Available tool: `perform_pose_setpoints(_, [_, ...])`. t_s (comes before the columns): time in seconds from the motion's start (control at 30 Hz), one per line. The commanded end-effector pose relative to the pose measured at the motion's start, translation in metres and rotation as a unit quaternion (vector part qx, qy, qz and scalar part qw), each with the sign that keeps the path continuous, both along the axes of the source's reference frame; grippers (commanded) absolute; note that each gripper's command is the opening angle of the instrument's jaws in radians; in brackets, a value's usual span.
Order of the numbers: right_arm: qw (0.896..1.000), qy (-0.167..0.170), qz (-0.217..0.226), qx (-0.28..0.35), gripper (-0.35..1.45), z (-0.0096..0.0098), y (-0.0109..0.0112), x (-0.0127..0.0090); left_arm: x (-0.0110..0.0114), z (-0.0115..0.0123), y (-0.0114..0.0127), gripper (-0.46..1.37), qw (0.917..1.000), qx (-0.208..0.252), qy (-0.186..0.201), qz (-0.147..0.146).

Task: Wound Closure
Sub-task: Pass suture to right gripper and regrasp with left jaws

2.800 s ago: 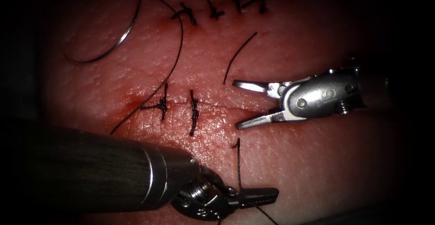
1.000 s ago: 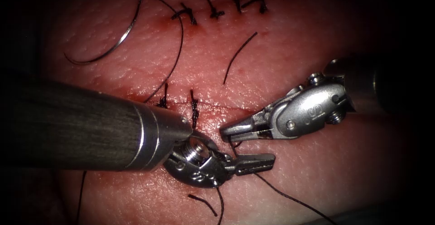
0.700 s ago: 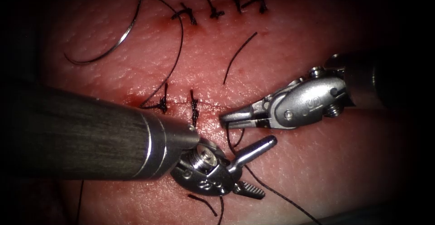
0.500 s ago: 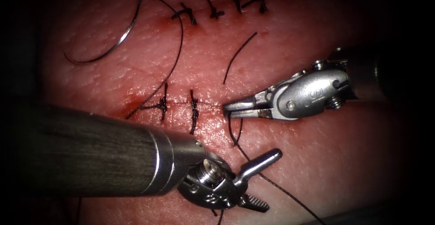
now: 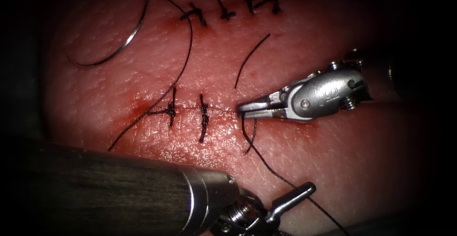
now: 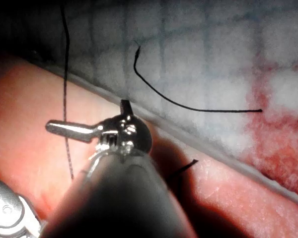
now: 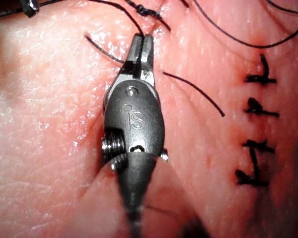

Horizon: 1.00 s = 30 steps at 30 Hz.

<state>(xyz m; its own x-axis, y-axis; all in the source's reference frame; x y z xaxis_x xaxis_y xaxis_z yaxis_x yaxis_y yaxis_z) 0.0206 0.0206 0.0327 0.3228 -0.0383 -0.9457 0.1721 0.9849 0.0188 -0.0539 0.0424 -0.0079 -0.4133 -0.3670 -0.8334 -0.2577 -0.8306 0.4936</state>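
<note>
So the right arm's silver needle driver (image 5: 242, 107) has its jaws pinched closed on the thin black thread (image 5: 271, 172), right at the right end of the stitched cut (image 5: 219, 109) in the pink pork tissue (image 5: 333, 160). The left arm's tool (image 5: 290, 202), down at the near edge, has its jaws spread wide with nothing in them; thread runs just past its upper jaw. The curved steel needle (image 5: 119, 48) lies loose on the tissue at far left, not in it.

left tool (image 5: 285, 206) let go of thread (image 5: 271, 167), opened, drew back downward, right tool (image 5: 243, 108) closed on thread
</note>
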Motion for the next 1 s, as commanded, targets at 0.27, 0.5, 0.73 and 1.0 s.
perform_pose_setpoints(0.27, [0.999,-0.028,0.011,0.037,-0.35,0.0009,-0.0001,0.0,-0.002,0.0006,-0.0011,1.22,0.9998,-0.017,-0.008,-0.009])
perform_pose_setpoints(0.5, [0.997,-0.054,0.017,0.051,-0.35,0.0013,0.0001,0.0001,-0.0033,-0.0005,-0.001,1.1,0.9982,-0.044,-0.022,-0.034])
perform_pose_setpoints(0.73, [0.995,-0.069,0.019,0.066,-0.35,0.0013,0.0,0.0002,-0.0046,-0.0006,-0.0002,0.91,0.9943,-0.093,-0.01,-0.051])
perform_pose_setpoints(1.0, [0.994,-0.078,0.017,0.072,-0.35,0.0013,0.0,0.0002,-0.0051,-0.0007,-0.0004,0.8,0.9938,-0.098,-0.007,-0.052])
